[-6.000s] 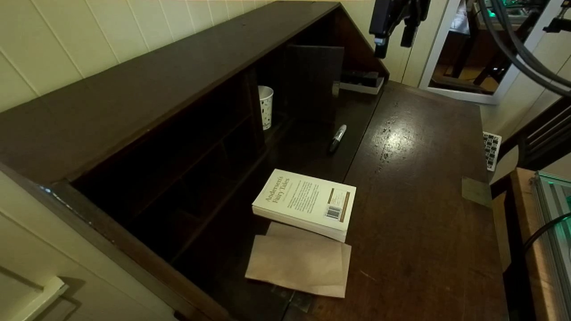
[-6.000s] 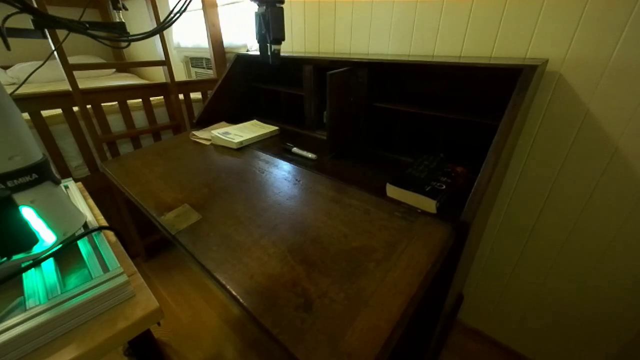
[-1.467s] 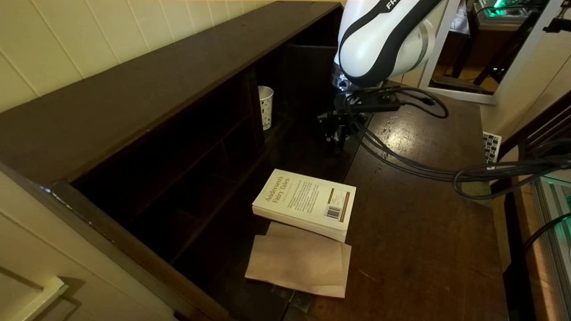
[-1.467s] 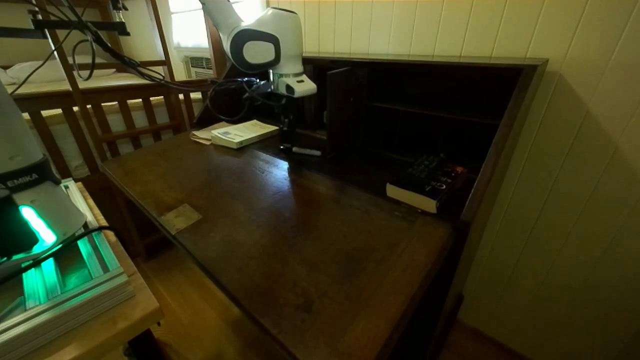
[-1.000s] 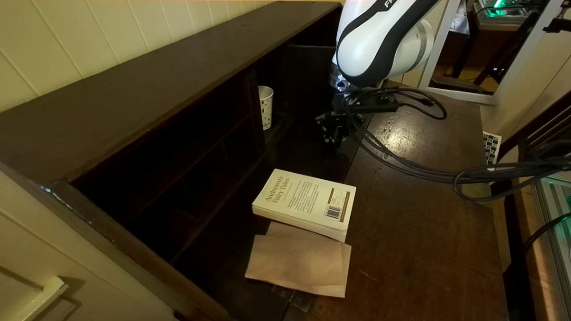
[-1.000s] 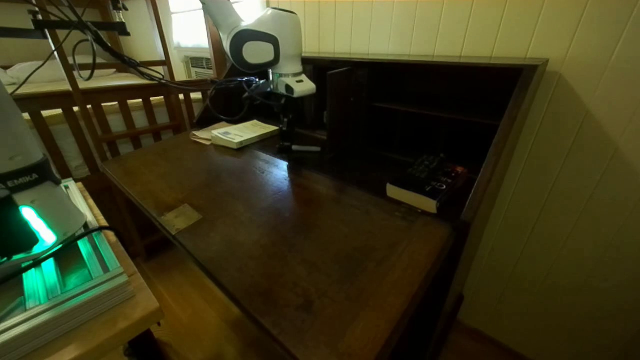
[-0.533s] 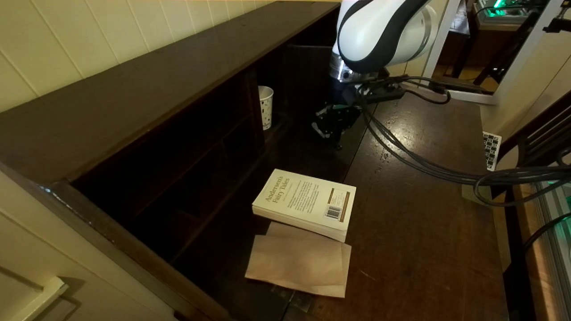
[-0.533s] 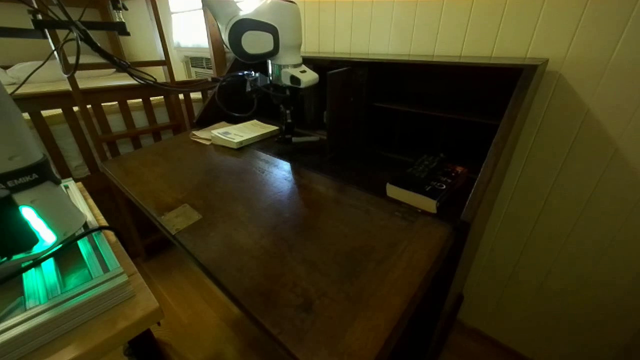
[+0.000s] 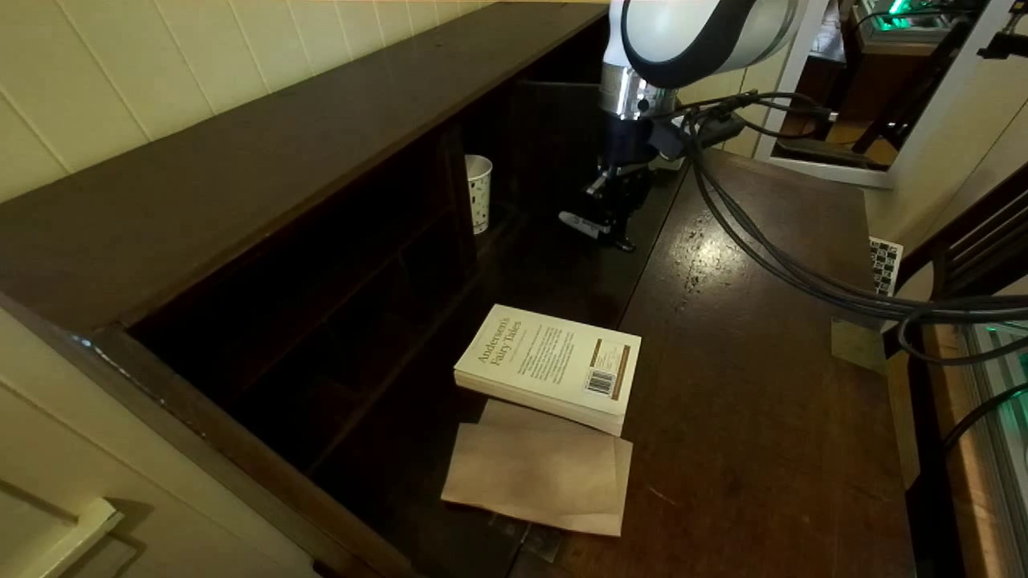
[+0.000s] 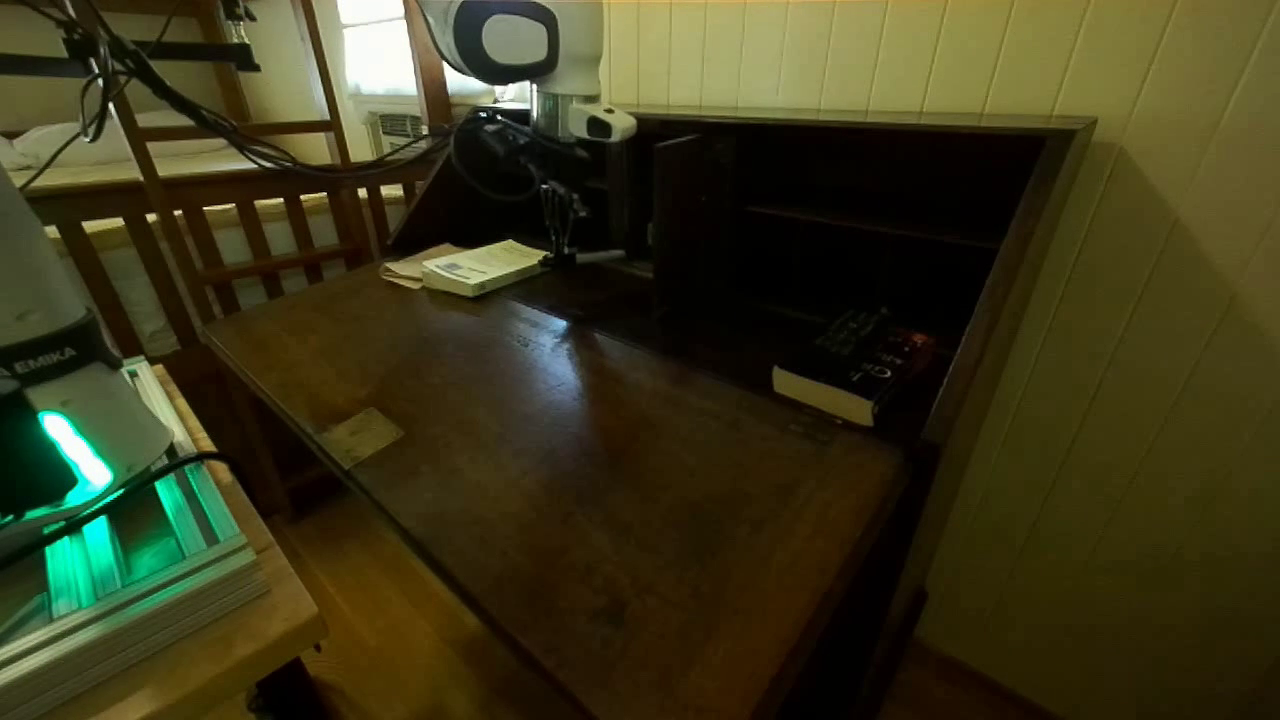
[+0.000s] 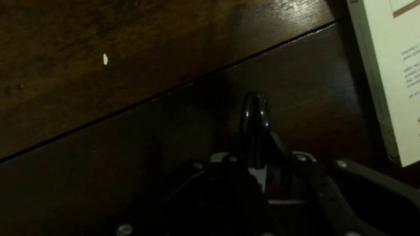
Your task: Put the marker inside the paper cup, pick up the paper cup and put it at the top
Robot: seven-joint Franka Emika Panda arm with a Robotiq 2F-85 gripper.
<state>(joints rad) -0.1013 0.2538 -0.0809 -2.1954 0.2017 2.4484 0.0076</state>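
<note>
My gripper (image 9: 614, 229) is shut on the marker (image 9: 585, 224), above the inner part of the desk. In an exterior view the marker's pale end (image 10: 602, 256) points toward the shelf unit. In the wrist view its shiny black cap (image 11: 254, 121) juts out beyond the gripper (image 11: 259, 157), with a bit of white body behind. The paper cup (image 9: 480, 197), white with dark specks, stands upright in a middle compartment of the shelf, left of the gripper in that view. The top (image 9: 305, 112) is a long dark board over the shelves, with bare surface showing.
An open dark door panel (image 10: 680, 220) stands out beside the cup's compartment. A white book (image 9: 554, 361) and brown paper (image 9: 538, 478) lie on the desk. A thick black book (image 10: 855, 370) lies farther along. Loose cables (image 9: 803, 277) trail from the arm.
Six seconds ago the marker lay on the desk below the raised gripper. The gripper came down onto it, and over the last second both have risen off the desk. The cup has not moved.
</note>
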